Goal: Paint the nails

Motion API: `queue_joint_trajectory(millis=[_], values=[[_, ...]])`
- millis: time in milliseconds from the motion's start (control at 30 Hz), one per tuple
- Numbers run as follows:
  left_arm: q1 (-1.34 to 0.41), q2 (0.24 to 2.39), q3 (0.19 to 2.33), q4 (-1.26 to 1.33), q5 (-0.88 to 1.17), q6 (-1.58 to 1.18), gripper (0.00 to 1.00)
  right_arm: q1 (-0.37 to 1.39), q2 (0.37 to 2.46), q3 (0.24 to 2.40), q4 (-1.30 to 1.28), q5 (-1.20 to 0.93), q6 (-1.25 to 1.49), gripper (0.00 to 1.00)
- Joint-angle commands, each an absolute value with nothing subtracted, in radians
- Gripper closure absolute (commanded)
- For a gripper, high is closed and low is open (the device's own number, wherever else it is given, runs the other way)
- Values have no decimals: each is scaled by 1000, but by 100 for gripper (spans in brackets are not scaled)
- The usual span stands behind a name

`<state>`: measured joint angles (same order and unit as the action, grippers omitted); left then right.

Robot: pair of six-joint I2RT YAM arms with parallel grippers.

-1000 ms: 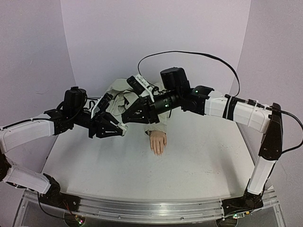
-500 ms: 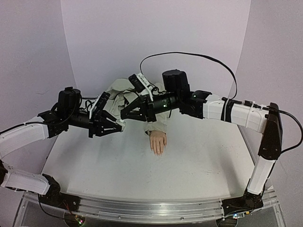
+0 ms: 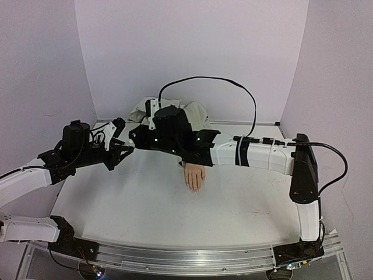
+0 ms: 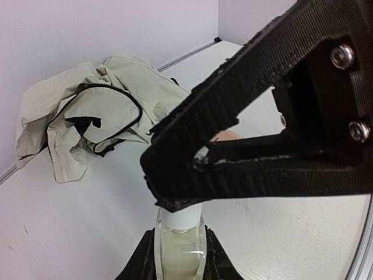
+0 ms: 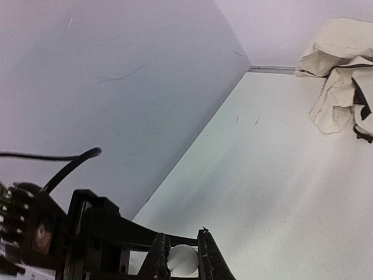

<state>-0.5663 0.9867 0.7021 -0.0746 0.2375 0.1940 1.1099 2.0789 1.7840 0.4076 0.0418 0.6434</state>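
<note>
Right claw [image 5: 180,245] swung left, clamped on white cap [image 5: 183,261]

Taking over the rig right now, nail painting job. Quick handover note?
Grippers: left gripper is shut on the small bottle, held above the table. The right gripper is shut on its white cap.
Things: mannequin hand lies flat mid-table, fingers toward the arm bases, with the beige sleeve bunched behind it.
Done: bottle lifted, cap gripped.
Left: cap looks not yet off. Remove it, then paint the nails. No polish shows, but they're too small to be sure.
</note>
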Motion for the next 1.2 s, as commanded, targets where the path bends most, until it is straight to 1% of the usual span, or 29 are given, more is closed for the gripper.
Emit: queue_joint_trajectory(millis=[0, 100, 133, 233, 300, 333, 367, 433, 500, 567, 667, 700, 767, 800, 867, 933, 1167], values=[[-563, 948, 741, 166, 150, 197, 100, 1243, 2138, 1882, 314, 147, 799, 100], [-563, 949, 741, 165, 183, 203, 100, 1238, 2107, 1880, 314, 169, 769, 100], [-563, 952, 741, 164, 192, 203, 100, 1229, 2088, 1869, 316, 170, 759, 95], [-563, 968, 750, 159, 204, 187, 100, 1178, 2005, 1807, 351, 79, 695, 65], [-563, 981, 755, 149, 186, 169, 100, 1138, 1940, 1743, 386, -13, 589, 45], [-563, 986, 759, 144, 177, 165, 100, 1123, 1904, 1708, 392, -28, 545, 34], [-563, 993, 763, 136, 175, 165, 100, 1104, 1869, 1673, 394, -39, 503, 25], [-563, 1004, 771, 123, 184, 159, 100, 1060, 1802, 1599, 395, -92, 450, 15], [-562, 1018, 784, 113, 233, 150, 100, 1000, 1745, 1522, 408, -204, 423, 10], [-558, 1036, 799, 110, 360, 142, 100, 943, 1708, 1459, 429, -359, 381, 9], [-549, 1083, 837, 112, 694, 121, 100, 914, 1661, 1379, 464, -559, 270, 9], [-549, 1104, 856, 111, 859, 116, 100, 912, 1646, 1361, 477, -611, 236, 9], [-550, 1148, 888, 114, 1044, 94, 100, 912, 1622, 1333, 512, -692, 196, 10], [-551, 1167, 900, 115, 1102, 86, 100, 912, 1619, 1327, 527, -715, 185, 11], [-556, 1186, 909, 118, 1161, 80, 100, 911, 1632, 1332, 546, -761, 178, 15], [-558, 1189, 907, 120, 1188, 83, 100, 912, 1657, 1357, 548, -797, 176, 21], [-568, 1207, 910, 125, 1223, 75, 100, 913, 1717, 1447, 578, -870, 186, 33]])
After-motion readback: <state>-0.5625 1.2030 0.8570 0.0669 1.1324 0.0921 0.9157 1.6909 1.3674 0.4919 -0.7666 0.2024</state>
